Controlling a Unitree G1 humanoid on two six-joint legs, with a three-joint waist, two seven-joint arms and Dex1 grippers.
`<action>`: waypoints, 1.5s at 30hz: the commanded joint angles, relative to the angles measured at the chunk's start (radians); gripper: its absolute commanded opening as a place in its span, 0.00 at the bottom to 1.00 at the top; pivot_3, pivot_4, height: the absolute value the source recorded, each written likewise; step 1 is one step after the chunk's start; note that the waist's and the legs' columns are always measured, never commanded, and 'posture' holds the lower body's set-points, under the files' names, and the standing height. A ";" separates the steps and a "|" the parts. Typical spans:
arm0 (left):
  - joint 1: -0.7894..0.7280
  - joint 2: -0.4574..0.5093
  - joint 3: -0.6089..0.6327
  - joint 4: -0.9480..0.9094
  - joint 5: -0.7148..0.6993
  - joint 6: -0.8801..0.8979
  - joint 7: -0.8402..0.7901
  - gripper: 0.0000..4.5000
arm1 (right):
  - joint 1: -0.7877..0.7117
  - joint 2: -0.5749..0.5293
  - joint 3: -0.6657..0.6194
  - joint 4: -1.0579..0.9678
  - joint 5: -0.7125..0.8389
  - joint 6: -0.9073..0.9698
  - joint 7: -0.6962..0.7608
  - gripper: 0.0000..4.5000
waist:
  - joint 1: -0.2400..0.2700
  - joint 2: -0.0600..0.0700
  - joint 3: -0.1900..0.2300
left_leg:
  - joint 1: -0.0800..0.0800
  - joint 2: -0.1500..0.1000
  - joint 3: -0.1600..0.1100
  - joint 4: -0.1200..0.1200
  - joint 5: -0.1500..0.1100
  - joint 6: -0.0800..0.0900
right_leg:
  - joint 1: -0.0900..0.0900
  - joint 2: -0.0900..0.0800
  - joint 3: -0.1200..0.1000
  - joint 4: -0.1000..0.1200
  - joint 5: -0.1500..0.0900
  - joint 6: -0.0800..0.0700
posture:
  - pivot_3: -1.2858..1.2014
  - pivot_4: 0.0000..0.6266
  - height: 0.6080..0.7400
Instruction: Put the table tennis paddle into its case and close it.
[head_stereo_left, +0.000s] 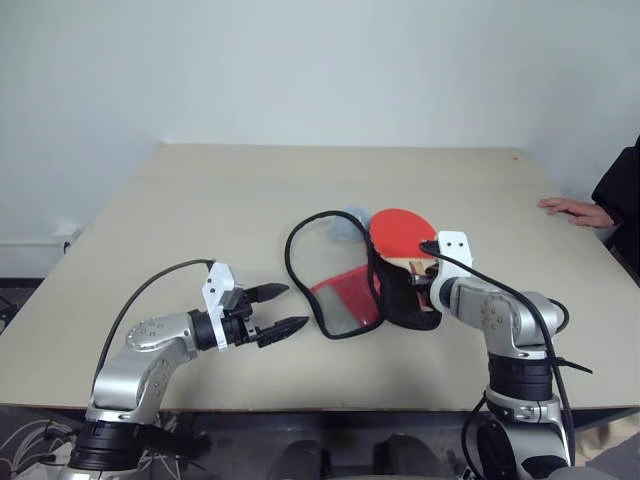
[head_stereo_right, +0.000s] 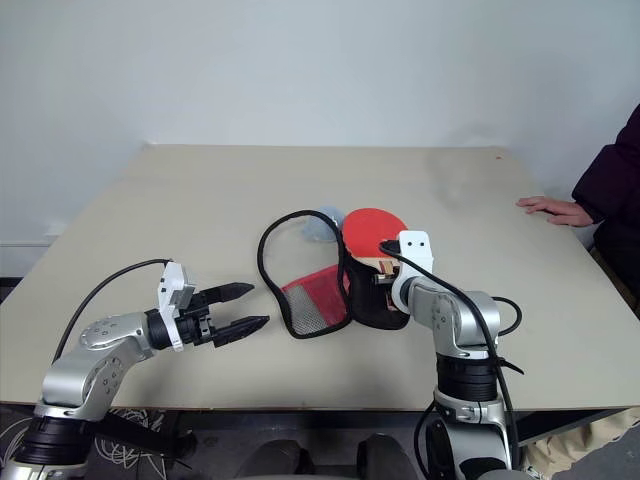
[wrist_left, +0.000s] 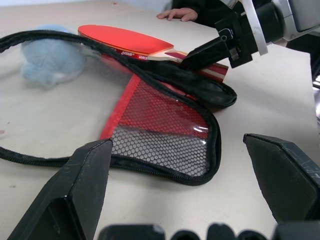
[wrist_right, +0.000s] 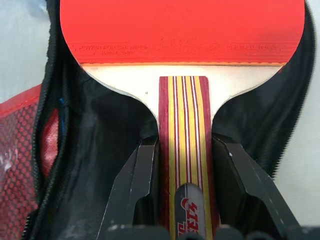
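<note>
Gripping the striped wooden handle of the table tennis paddle (wrist_right: 182, 60) between its two black fingers (wrist_right: 137, 190), the right gripper (wrist_right: 182, 185) holds the bat with its red rubber face facing up. The paddle lies over the black lining of the case (head_stereo_left: 345, 300), which sits unzipped on the beige table (head_stereo_left: 200, 200) near the middle; one half of the case is spread flat toward the robot's left, showing its red panel and mesh, and the black zip rim loops out in an open ring on the tabletop. The red face extends past the far edge of the lining, so the bat is not enclosed. A small pale blue fuzzy lump (wrist_left: 47, 60) rests on the table just beside the paddle's head, inside the loop of the rim. The left gripper (head_stereo_left: 278, 310) hovers above the table to the left of the case, jaws spread wide and empty, pointing toward the mesh panel. A person's hand (head_stereo_left: 575, 208) rests flat on the far right edge of the table.
</note>
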 joint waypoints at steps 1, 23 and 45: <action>-0.003 0.001 0.023 -0.041 -0.022 -0.002 0.005 1.00 | -0.005 0.022 0.000 -0.051 -0.017 0.004 -0.026 0.25 | 0.000 0.000 0.000 | 0.000 0.000 0.000 0.000 0.000 0.000 | 0.000 0.000 0.000 0.000 0.000 0.000 | 0.52 0.00 0.92; -0.010 0.005 0.021 -0.036 -0.020 -0.004 0.002 1.00 | 0.017 0.085 -0.067 -0.201 -0.101 0.134 -0.083 0.25 | -0.001 0.000 0.000 | 0.000 0.000 0.000 -0.001 0.001 -0.001 | 0.000 0.001 0.000 0.000 0.000 0.000 | 0.52 0.00 0.92; -0.011 0.001 0.022 -0.038 -0.016 -0.006 0.009 1.00 | -0.071 0.225 -0.081 -0.031 -0.170 0.105 -0.135 0.25 | -0.021 0.001 0.000 | 0.001 0.000 -0.001 -0.002 0.002 -0.004 | 0.000 0.002 0.000 0.001 -0.001 0.001 | 0.52 0.00 0.92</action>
